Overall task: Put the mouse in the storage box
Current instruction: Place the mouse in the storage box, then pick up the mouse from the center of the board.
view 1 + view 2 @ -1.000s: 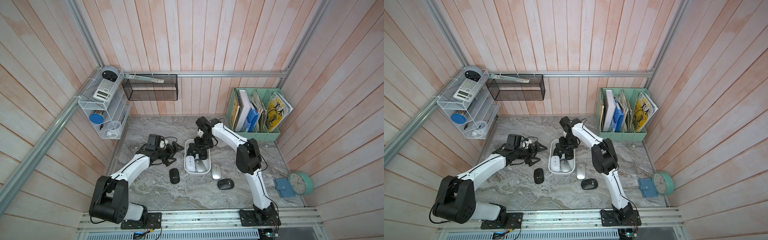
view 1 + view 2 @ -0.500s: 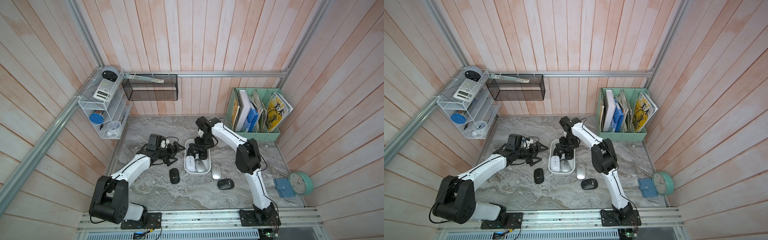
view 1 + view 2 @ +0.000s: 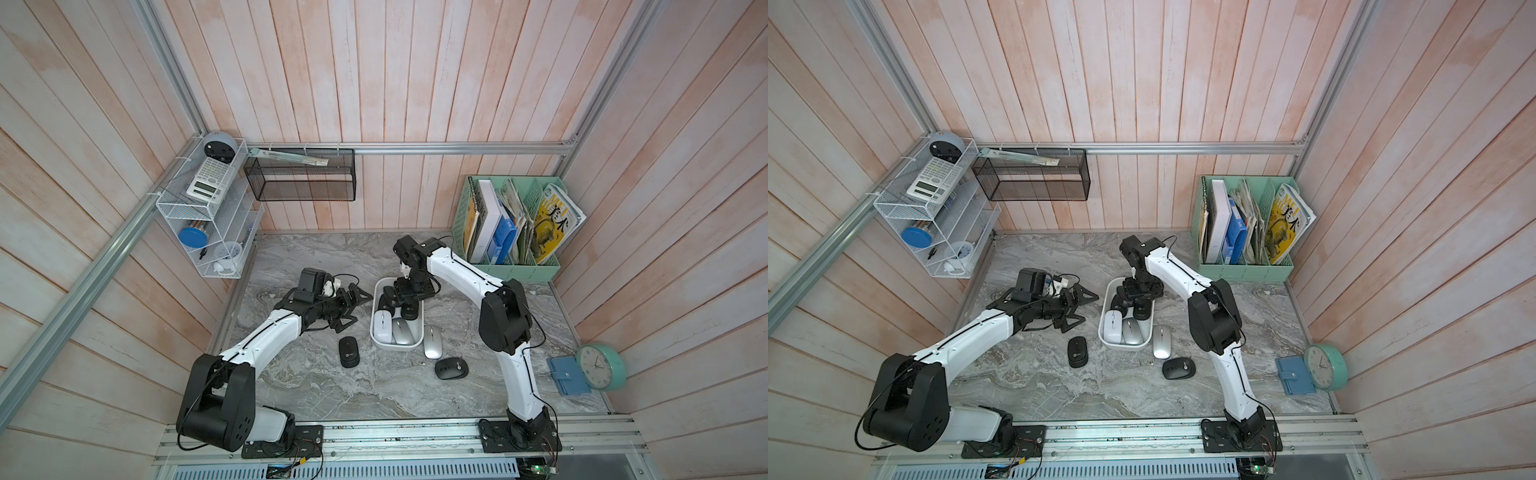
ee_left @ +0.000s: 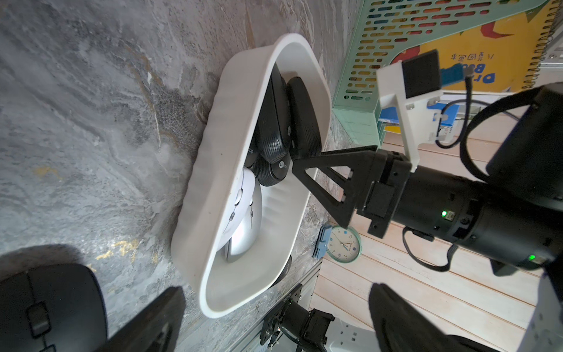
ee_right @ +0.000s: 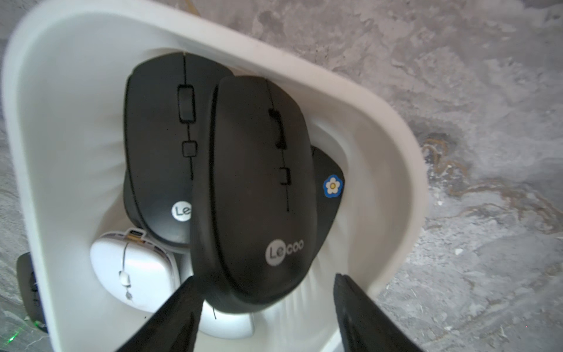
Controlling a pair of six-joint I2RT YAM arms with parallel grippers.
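A black mouse [image 5: 253,189] lies in the storage box [image 5: 380,137].
The right gripper [image 5: 266,279] hangs over it, jaws parted, not pinching; the left gripper [image 3: 354,309] is spread wide beside the box.

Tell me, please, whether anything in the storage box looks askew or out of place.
Yes. At one end of the storage box, the top black mouse lies tilted across a second black mouse rather than flat on the floor. Nothing looks spilled or damaged.
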